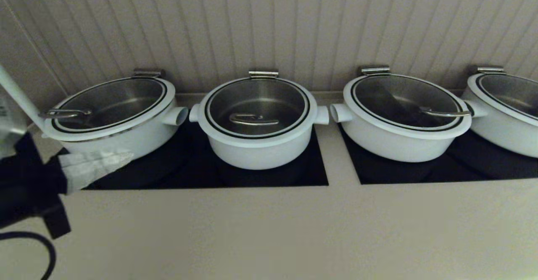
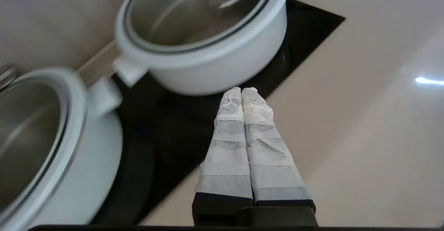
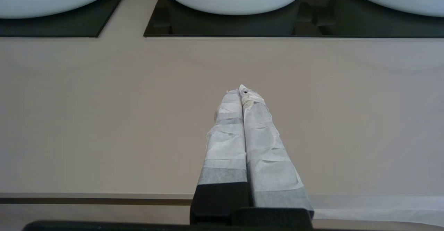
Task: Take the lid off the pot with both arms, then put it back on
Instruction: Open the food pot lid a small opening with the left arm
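Note:
The pot (image 1: 258, 147) is the deep, narrow white one, second from the left on the black cooktop panel. The lid (image 1: 257, 107) lies closed on it, with its steel bar handle (image 1: 253, 120) near the front and its hinge tab at the back. The pot (image 2: 215, 64) and lid (image 2: 187, 16) also show in the left wrist view. My left gripper (image 1: 126, 157) is shut and empty, low at the left in front of the leftmost pot, its tips (image 2: 241, 89) pointing at the deep pot's wall from a short way off. My right gripper (image 3: 241, 89) is shut and empty over the bare counter, out of the head view.
A wider shallow lidded pot (image 1: 113, 120) stands left of the deep one, its stub handle almost touching. Two more wide pots (image 1: 403, 120) (image 1: 504, 107) stand on the right panel. A ribbed wall runs behind. The beige counter (image 1: 269, 229) stretches in front.

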